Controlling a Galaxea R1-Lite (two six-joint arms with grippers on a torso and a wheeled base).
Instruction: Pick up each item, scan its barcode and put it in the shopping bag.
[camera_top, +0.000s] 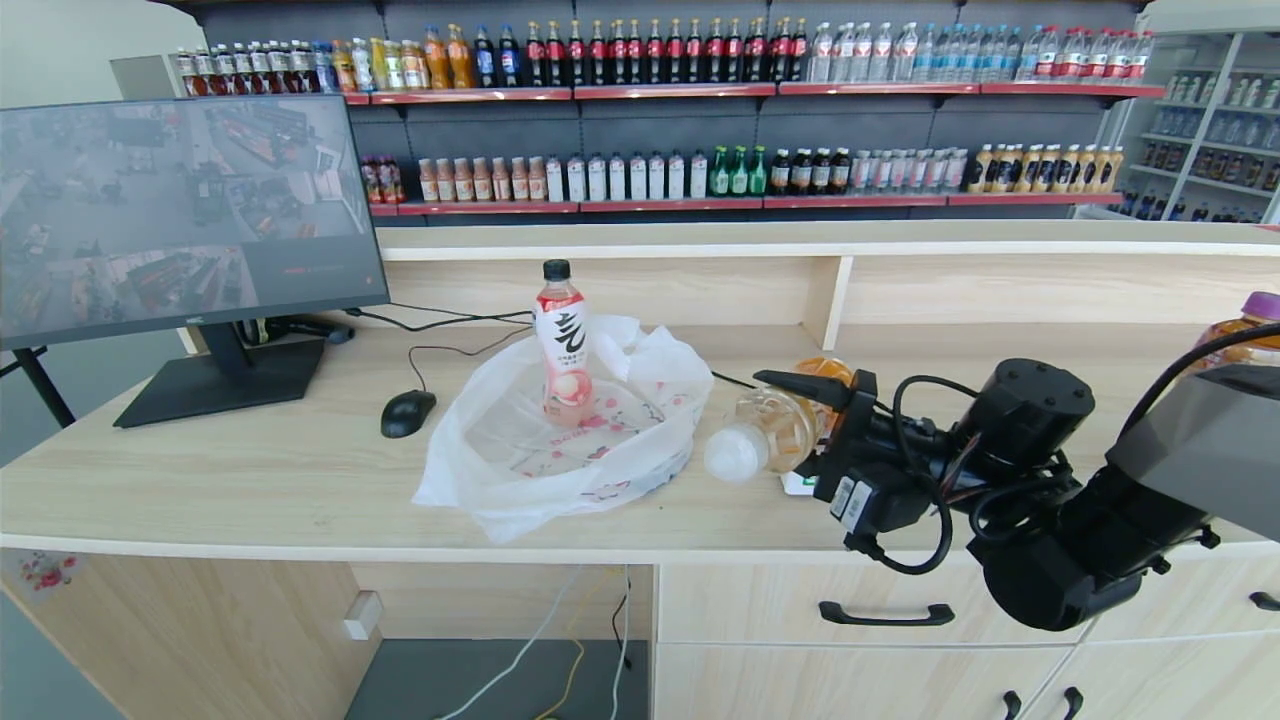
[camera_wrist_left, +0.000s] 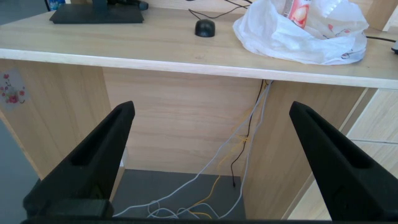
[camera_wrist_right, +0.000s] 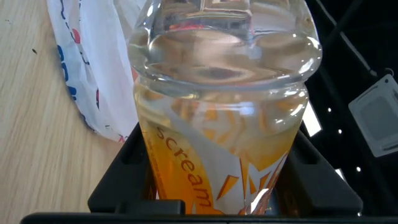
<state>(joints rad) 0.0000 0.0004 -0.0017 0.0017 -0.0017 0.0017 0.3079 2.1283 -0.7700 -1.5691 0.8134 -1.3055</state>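
Orange drink is showing through the clear bottle (camera_top: 772, 428) that your right gripper (camera_top: 800, 432) is clamping. Its black fingers (camera_wrist_right: 121, 186) are pressing on the bottle's body from both sides. The clear bottle is lying on its side, and its white cap (camera_top: 733, 455) is pointing away from the gripper toward the shopping bag (camera_top: 470, 450). The cap is sitting just beside the bag's near edge, apart from it. You cannot tell whether the bottle is touching the wooden counter (camera_top: 250, 470) or hanging just above it.

Beyond the cap, the white plastic shopping bag is lying open on the counter, its sides slumping outward. A pink bottle (camera_top: 562, 345) with a black cap is standing upright inside the bag.

Past the bag, farther from the right gripper, a black mouse (camera_top: 407, 412) is resting on the counter. Farther out again, a monitor (camera_top: 180, 210) is standing on its black base. On the gripper's other side, behind the arm, a purple-capped bottle (camera_top: 1250, 330) of orange drink is standing at the counter's far end. Shelves (camera_top: 700, 92) of bottled drinks are lining the wall behind the counter.

Your left gripper (camera_wrist_left: 211, 162) is hanging low in front of the counter, below its top edge. Its two fingers are spreading wide apart and carrying nothing. Ahead of it, loose cables (camera_wrist_left: 245, 149) are dangling in the open recess under the counter. Above that recess, the shopping bag and the mouse are sitting on the counter top.
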